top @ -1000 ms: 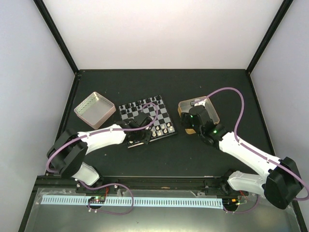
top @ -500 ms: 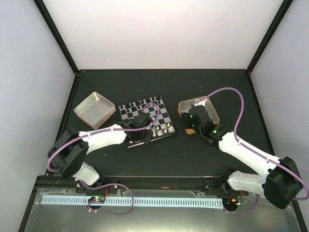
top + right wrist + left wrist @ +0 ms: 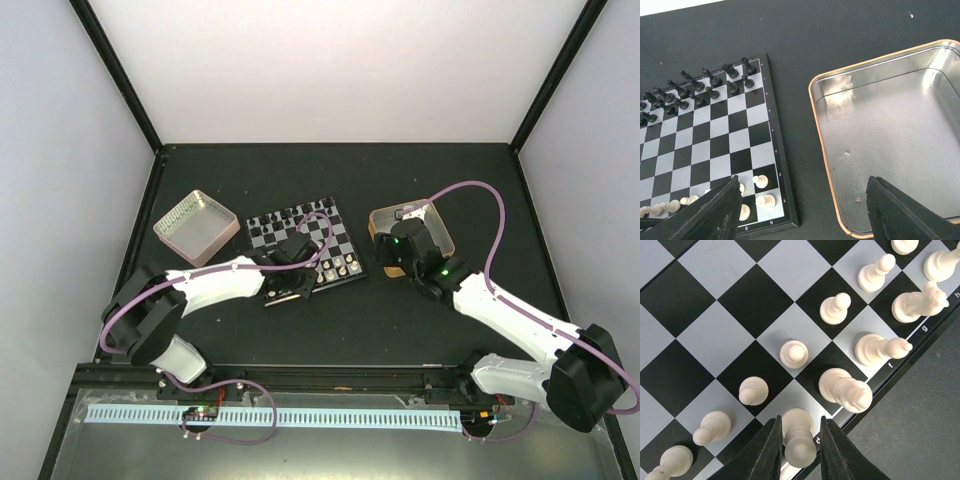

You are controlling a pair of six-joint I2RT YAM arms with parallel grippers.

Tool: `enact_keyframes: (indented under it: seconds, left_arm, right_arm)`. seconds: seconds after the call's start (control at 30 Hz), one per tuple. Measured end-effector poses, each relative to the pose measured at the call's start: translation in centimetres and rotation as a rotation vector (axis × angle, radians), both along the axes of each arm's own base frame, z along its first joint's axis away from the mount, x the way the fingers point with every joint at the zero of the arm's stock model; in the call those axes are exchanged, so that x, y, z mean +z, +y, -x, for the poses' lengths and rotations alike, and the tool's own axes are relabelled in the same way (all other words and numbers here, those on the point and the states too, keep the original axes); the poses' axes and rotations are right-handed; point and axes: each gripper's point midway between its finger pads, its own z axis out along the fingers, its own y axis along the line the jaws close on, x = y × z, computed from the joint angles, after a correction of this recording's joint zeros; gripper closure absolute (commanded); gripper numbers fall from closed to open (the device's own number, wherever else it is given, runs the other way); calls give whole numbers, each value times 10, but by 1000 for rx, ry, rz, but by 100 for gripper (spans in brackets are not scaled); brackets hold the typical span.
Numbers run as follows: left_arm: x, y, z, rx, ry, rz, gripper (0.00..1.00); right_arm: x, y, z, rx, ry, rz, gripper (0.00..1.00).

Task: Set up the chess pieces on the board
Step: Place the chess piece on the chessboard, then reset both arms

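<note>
The left end effector [image 3: 800,422] stands narrow over the board [image 3: 715,305]. Its two dark fingers [image 3: 771,450] flank a white piece [image 3: 799,437] upright on a square in the board's outermost row, by the lettered border. The fingers are so close to the piece that I cannot tell whether they pinch it or merely bracket it.

More white pieces fill the same row towards the g and h letters, the nearest a tall one [image 3: 845,390] on the adjoining square. A line of white pawns [image 3: 794,353] runs one row further in. The black pieces [image 3: 695,90] are ranked along the board's opposite edge.

The right end effector [image 3: 803,182] hangs spread wide with nothing between its fingers, just off the board's side. It is above the strip of counter [image 3: 795,75] between the board and the gold-rimmed tin [image 3: 880,135]. No piece shows on the part of the tin's floor seen from the right wrist.

The step in hand looks like seating a white back-row piece on its square, and most of the set seems already placed. Next, the left fingers likely need to part just enough to clear the piece. Then they should rise straight up, because any sideways drift could knock the tall neighbour or the pawn in front.
</note>
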Motion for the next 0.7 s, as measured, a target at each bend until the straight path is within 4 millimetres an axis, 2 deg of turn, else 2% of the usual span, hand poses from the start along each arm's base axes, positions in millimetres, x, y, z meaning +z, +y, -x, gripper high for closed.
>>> enact_keyframes:
  seconds: [0.23, 0.37, 0.5, 0.7]
  left_arm:
    - [5, -1, -2, 1, -7, 6, 67]
    - [20, -1, -1, 4, -29, 26, 60]
    - [56, 2, -3, 19, -100, 81, 50]
    - [138, 18, -4, 70, -300, 210, 30]
  right_arm:
    - [4, -1, 2, -4, -6, -11, 31]
    - [12, -4, 4, -8, -21, -30, 31]
    - [24, -7, 8, -11, -46, -54, 31]
    - [43, -21, 18, -35, -87, -65, 29]
